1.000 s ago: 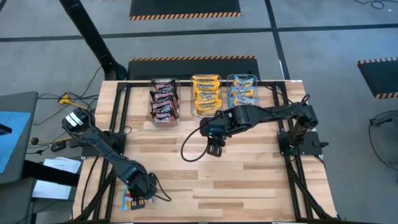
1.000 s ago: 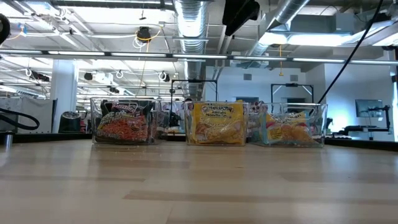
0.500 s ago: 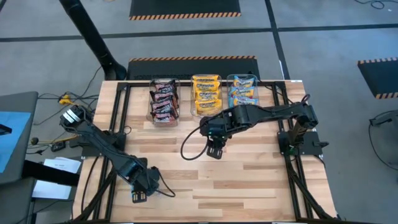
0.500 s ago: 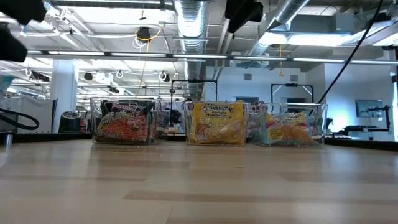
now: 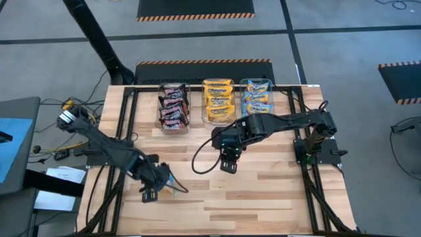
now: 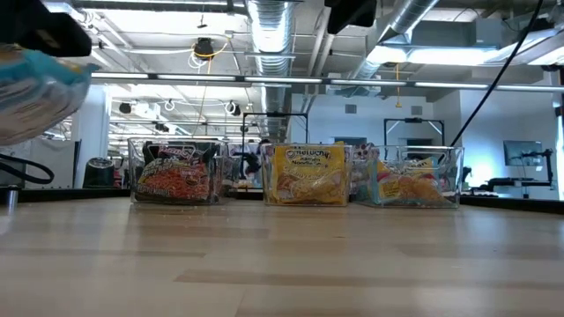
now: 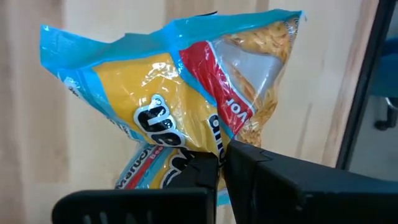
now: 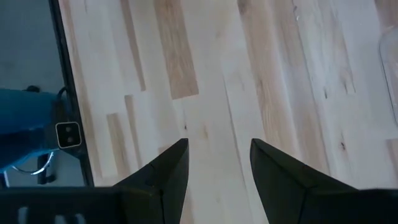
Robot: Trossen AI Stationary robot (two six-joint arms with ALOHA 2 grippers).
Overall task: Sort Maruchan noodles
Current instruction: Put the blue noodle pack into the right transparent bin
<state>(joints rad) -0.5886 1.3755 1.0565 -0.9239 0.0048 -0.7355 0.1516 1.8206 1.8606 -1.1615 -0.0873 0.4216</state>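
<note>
A blue-and-yellow Maruchan noodle packet [image 7: 180,106] with a red band hangs in the air over the table's near left part. My left gripper [image 5: 152,191] is shut on it. In the low view the packet [image 6: 35,88] shows blurred, high above the wood. Three clear tubs stand along the far edge: dark red packets [image 5: 173,106], yellow packets [image 5: 218,101], blue-yellow packets [image 5: 256,97]. My right gripper [image 5: 228,161] hovers open over the bare middle of the table, and nothing lies between its fingers [image 8: 168,168]. My left gripper pinches the packet between its two fingers at one crumpled end [image 7: 205,155], on the yellow printed face. The fingers come steeply from above. The packet hangs beyond the fingertips, crinkled and tilted, lifted clear of the table.
A black frame rail [image 5: 128,125] runs along the table's left side and another [image 5: 306,164] along the right. A black cable [image 5: 200,158] on my right arm loops in the air beside my right gripper. Bare wood [image 5: 263,197] lies at the near right.
My left gripper has risen and gone from the near left corner toward the table's middle, turning as it went. The blue-yellow packet, which lay on the wood by the corner, is now lifted clear and hangs from the fingers.
</note>
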